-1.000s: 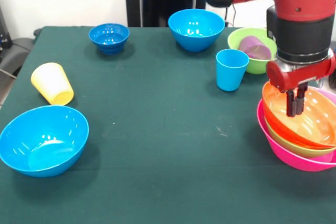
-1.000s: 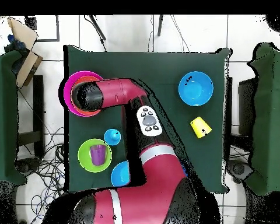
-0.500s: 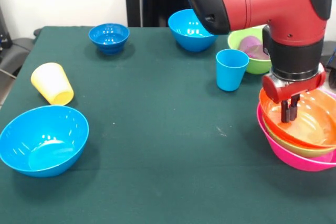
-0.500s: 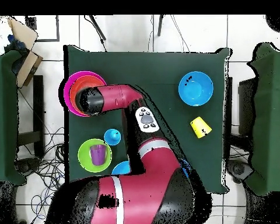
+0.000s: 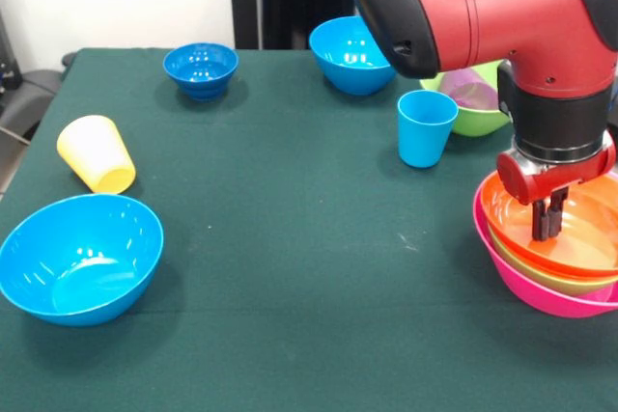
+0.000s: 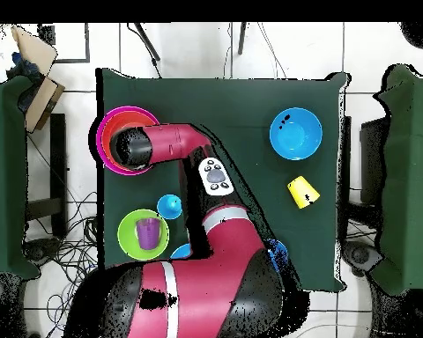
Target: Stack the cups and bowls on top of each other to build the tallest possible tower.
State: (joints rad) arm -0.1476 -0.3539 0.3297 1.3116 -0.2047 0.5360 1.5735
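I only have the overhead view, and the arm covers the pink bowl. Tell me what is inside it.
Observer: In the front view, the pink bowl holds a lime-green bowl, and the orange bowl is nested on top.
Operator: Now report where the hand is.
Observer: The hand reaches down into the orange bowl.
Operator: Check the yellow cup too.
Observer: The yellow cup lies on its side, not upright.
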